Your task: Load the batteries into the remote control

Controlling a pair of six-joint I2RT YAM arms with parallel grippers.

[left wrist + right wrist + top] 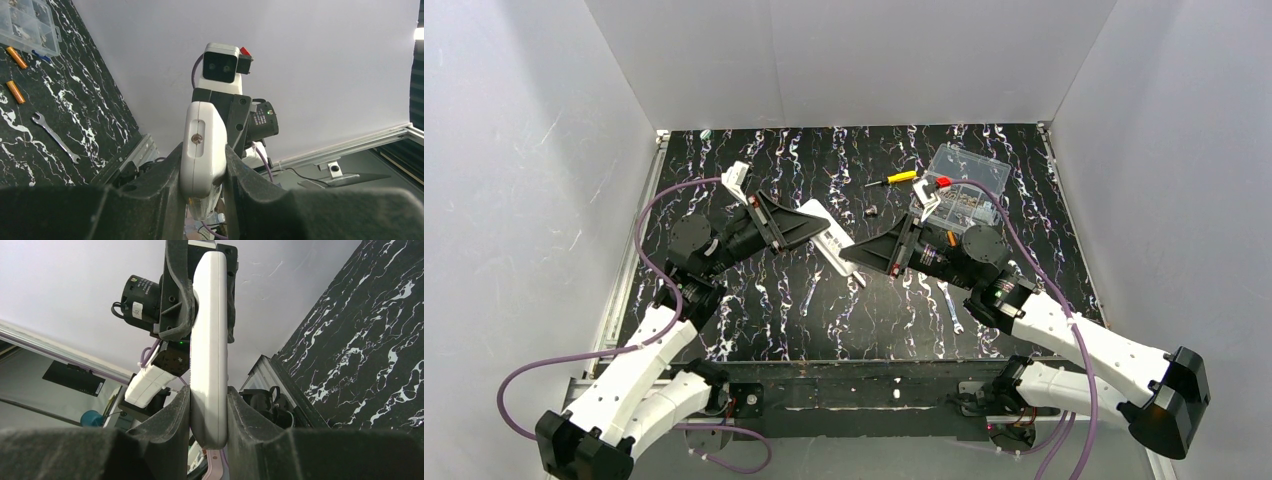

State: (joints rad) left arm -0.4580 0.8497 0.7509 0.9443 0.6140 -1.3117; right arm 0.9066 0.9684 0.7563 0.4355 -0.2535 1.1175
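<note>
Under both arms sits a black tabletop (754, 330) with white marble veins, boxed in by plain white walls (854, 60) on three sides. Left arm (639, 370) and right arm (1084, 350) both reach in toward the middle, tilted low, so they meet nose to nose. Left pincer (816, 226) is clamped tight on one end of the remote control (834, 245). Right pincer (856, 252) grips the other end, so the white bar hangs between them, off the tabletop. Left wrist cam shows the two batteries (15, 91) lying flat on the tabletop, well off to that pincer's side. They're apart from each other, near a clear compartment box (30, 25) and a small wrench (55, 137).
</note>
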